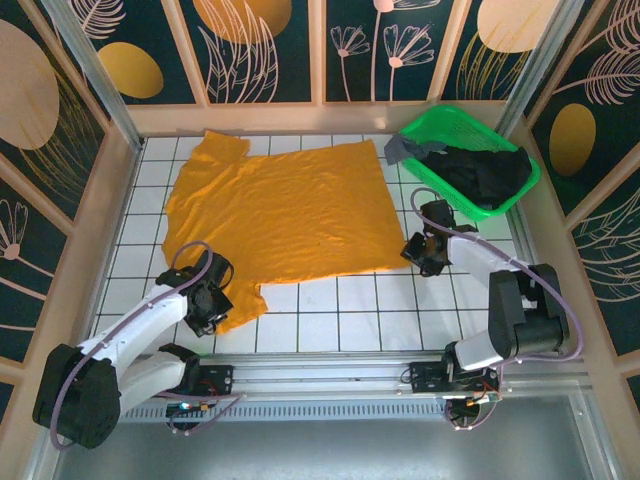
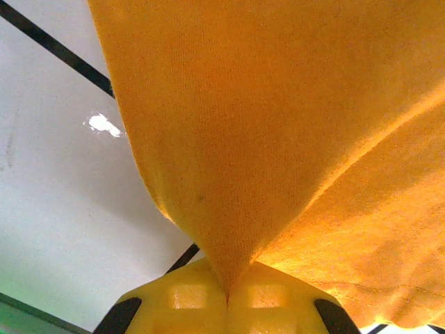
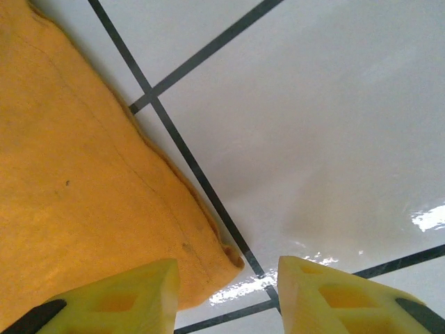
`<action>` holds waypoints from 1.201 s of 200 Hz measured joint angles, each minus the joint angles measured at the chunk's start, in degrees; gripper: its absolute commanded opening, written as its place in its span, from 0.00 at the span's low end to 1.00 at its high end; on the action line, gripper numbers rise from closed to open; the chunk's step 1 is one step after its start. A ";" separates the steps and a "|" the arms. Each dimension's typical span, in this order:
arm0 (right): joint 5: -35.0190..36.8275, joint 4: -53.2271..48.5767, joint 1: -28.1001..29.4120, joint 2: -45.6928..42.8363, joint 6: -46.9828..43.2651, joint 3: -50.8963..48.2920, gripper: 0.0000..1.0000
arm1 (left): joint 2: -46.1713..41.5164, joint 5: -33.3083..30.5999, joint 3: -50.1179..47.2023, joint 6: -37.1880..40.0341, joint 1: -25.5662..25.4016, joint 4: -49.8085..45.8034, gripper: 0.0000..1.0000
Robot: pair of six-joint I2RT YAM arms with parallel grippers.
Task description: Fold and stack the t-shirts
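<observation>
Left gripper [image 2: 227, 296], seen close in its wrist view: yellow fingers [image 2: 188, 299] pressed together on a pinch of the orange t-shirt [image 2: 278, 139]. The cloth rises from them in a tented peak above the white tiled table [image 2: 62, 209]. The frame edge cuts off the finger bodies. From above, this gripper [image 1: 205, 308] sits at the shirt's near-left sleeve, and the arm covers part of that sleeve (can't make out its outline there).

The orange t-shirt [image 1: 280, 210] otherwise lies spread and rippled across the left and middle of the table [image 1: 380, 310], sleeves at the left, hem toward the right.

Right gripper [image 3: 226, 282]: jaws spread, one finger over the shirt's near-right hem corner [image 3: 76, 181], the other over bare tile [image 3: 313, 125]. Can't tell whether the tips touch down. From above it [image 1: 418, 255] is at that same corner, with its fingers hidden under its own wrist.

The green basket [image 1: 432, 118] is at the far right of the table. The black t-shirt [image 1: 490, 170] is heaped inside it (crumpled, shape unreadable). A flap of the grey t-shirt [image 1: 405, 150] hangs over the basket's left rim, and the rest is buried under the black one.
</observation>
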 measured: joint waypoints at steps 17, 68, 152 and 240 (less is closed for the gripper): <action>-0.68 0.35 0.00 0.46 0.48 0.00 0.39 | 0.00 0.02 0.00 -0.09 0.00 0.00 0.00; -1.86 1.66 0.11 2.71 1.20 0.00 0.21 | -0.42 0.07 0.00 -0.55 0.00 -0.55 0.00; -0.07 0.74 1.07 1.33 3.54 -2.05 0.00 | -5.77 0.37 0.00 -4.26 0.00 -3.82 0.00; 0.92 -7.06 4.81 -7.08 5.29 -3.08 0.00 | -10.75 0.79 2.38 -6.32 0.00 -8.44 0.00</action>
